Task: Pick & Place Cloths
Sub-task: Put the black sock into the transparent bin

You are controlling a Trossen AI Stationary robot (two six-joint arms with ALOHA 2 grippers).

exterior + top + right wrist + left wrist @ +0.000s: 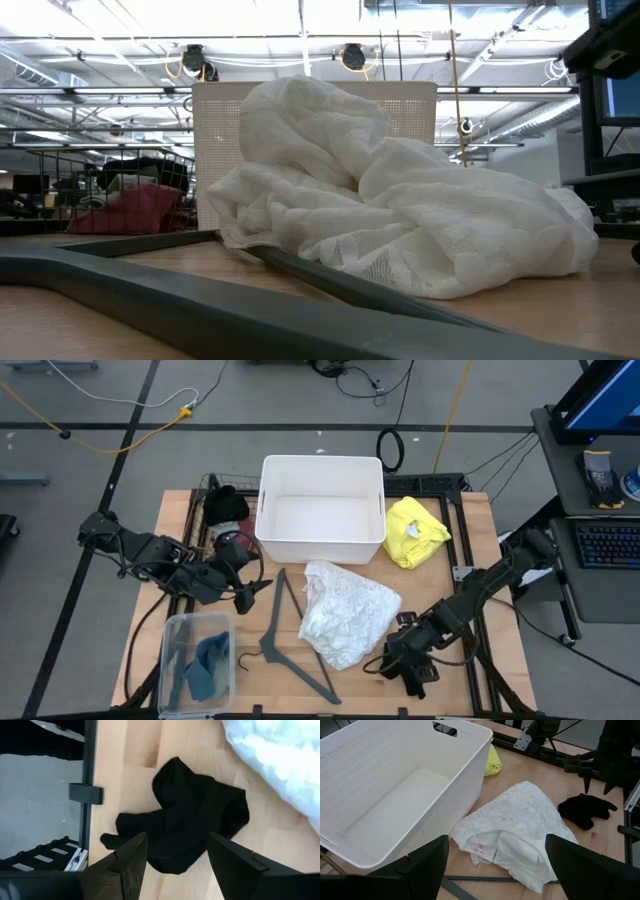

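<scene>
The lacy white cloth (347, 612) (400, 210) (517, 827) lies crumpled mid-table, partly over the grey hanger (285, 632). A small black cloth (187, 832) (585, 810) lies flat on the wood near the table's right near corner. My right gripper (176, 854) (405, 658) hovers over it, open, one finger on each side, and hides it in the high view. My left gripper (495, 857) (245, 578) is open, left of the white cloth and facing it. The yellow cloth (415, 530) lies right of the white bin (320, 508). A teal cloth (205, 662) sits in a clear tub. Another black cloth (227, 503) and a maroon one (130, 210) lie left of the bin.
The white bin (395, 785) stands at the table's far middle, nothing inside showing. The clear tub (172, 632) is at the near left corner. The hanger (250, 290) lies between the tub and the white cloth. A black metal frame (89, 780) edges the table beside my right gripper.
</scene>
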